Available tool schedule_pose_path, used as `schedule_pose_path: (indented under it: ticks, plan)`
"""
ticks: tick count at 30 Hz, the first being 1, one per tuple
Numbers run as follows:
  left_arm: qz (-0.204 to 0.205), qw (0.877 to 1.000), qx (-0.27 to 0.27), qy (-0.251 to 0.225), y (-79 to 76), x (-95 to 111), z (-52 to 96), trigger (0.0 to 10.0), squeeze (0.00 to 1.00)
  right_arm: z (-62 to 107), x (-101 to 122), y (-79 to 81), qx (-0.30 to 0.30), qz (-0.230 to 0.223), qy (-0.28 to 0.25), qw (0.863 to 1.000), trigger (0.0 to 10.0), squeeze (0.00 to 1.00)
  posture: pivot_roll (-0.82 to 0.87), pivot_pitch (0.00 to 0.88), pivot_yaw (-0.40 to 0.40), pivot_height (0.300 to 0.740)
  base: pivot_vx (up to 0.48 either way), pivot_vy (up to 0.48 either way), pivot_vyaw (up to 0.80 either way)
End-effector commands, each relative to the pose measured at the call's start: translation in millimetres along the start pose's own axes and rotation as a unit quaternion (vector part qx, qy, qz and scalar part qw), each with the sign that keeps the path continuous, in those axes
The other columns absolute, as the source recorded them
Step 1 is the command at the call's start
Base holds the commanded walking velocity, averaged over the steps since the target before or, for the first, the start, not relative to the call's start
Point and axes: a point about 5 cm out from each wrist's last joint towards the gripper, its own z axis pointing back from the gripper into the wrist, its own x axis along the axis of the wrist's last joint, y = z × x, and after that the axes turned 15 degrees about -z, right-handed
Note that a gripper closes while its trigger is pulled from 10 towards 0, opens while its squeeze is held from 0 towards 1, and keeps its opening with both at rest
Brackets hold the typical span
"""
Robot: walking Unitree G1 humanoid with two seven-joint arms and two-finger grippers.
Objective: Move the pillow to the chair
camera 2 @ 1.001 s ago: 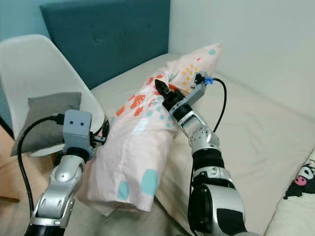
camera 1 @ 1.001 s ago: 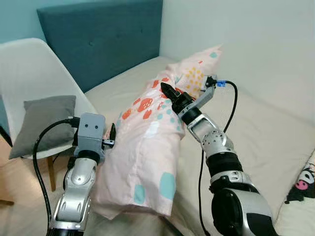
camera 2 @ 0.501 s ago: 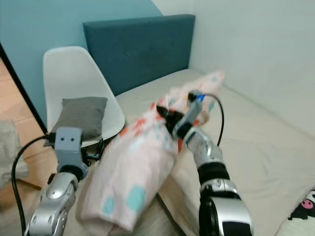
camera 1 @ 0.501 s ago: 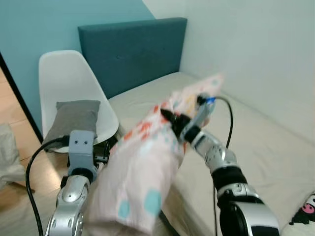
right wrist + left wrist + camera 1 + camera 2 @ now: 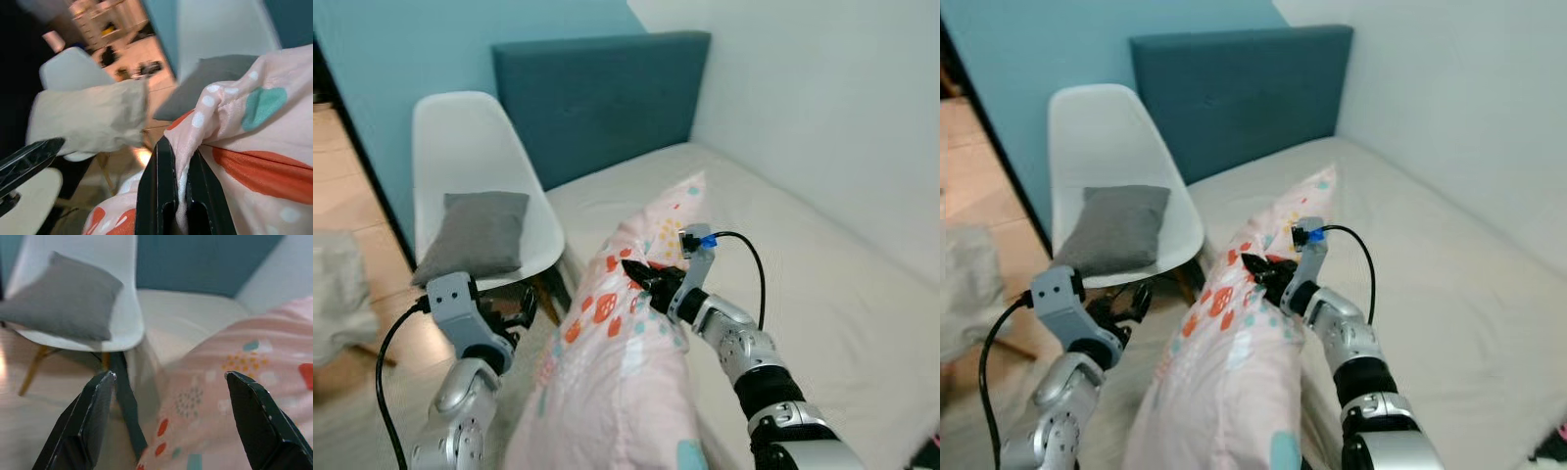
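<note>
The pink pillow (image 5: 617, 362) with red, teal and orange spots hangs upright in front of me, off the bed. My right gripper (image 5: 634, 271) is shut on a fold of its fabric near the top, and the right wrist view shows the cloth pinched between the black fingers (image 5: 157, 191). My left gripper (image 5: 522, 309) stands open beside the pillow's left side, with its fingers (image 5: 93, 416) wide apart and nothing clamped. The white chair (image 5: 460, 147) stands to the left of the bed with a grey cushion (image 5: 475, 233) on its seat.
The beige bed (image 5: 803, 255) runs along the white wall on the right, with a teal headboard (image 5: 597, 98) behind it. A blurred beige pillow (image 5: 337, 304) lies on another chair at far left. The chair's legs (image 5: 120, 396) stand close to the bed's edge.
The view has swung left and back, bringing the chair nearer the middle. The pillow has come off the bed and hangs lower and closer to me, still held by the right gripper.
</note>
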Motion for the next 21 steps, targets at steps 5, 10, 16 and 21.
schedule_pose_path:
  ticks: [5,10,16,21]
  plan:
    - [0.015,1.0,-0.007,0.006,0.1,-3.0,1.3,10.0,0.0,-8.0,18.5,17.9,0.053,0.033,-0.04,0.997,10.0,0.0,0.06,0.0,-0.065,0.74,0.0,0.0,0.76]
    - [0.016,1.0,-0.008,0.001,1.7,-1.6,2.3,10.0,0.0,-6.8,30.2,26.2,0.086,0.035,-0.072,0.993,10.0,0.0,0.06,0.0,-0.066,0.74,0.0,0.0,0.76]
    - [0.009,1.0,-0.012,-0.003,0.9,-0.7,0.5,10.0,0.0,-7.2,25.7,22.4,0.08,0.039,-0.068,0.994,10.0,0.0,0.06,0.0,-0.062,0.74,0.0,0.0,0.76]
    - [0.007,1.0,-0.014,-0.004,1.3,-0.2,-0.7,10.0,0.0,-7.7,23.1,19.5,0.071,0.038,-0.062,0.995,10.0,0.0,0.06,0.0,-0.067,0.74,0.0,0.0,0.76]
